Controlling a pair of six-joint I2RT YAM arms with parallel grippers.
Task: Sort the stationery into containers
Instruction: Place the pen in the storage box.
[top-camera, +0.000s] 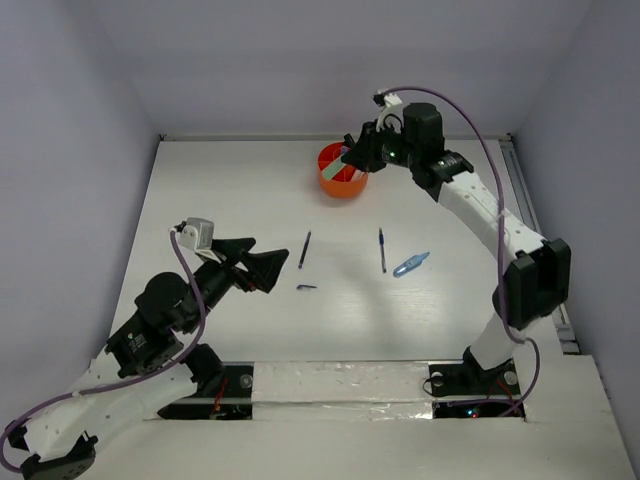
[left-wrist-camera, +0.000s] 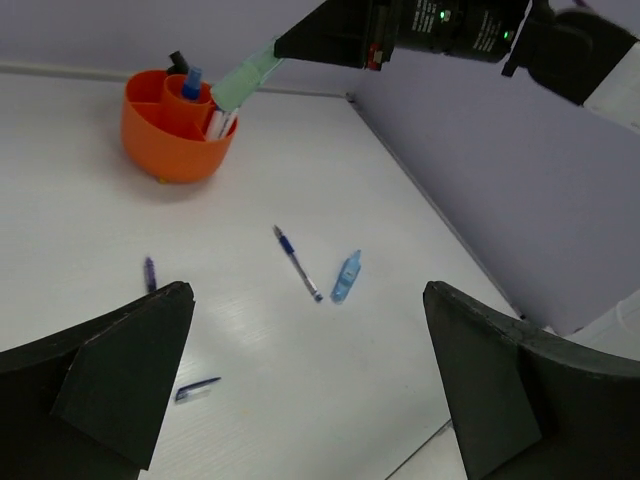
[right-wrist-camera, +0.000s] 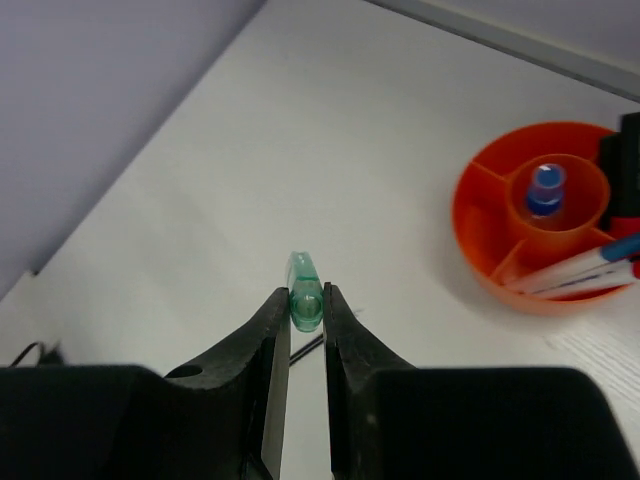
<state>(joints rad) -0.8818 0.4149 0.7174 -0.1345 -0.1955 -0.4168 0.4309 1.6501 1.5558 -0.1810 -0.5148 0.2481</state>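
Observation:
My right gripper is shut on a pale green pen and holds it just over the orange tub, with the pen slanting down toward the rim. The tub holds a blue-capped bottle in its centre cup and white pens in a side compartment. My left gripper is open and empty above the table. On the table lie a dark blue pen, a short dark piece, another blue pen and a light blue marker.
From the left wrist view, the short dark piece lies beside my left finger. The blue pen and light blue marker lie further ahead. Grey walls enclose the white table on three sides.

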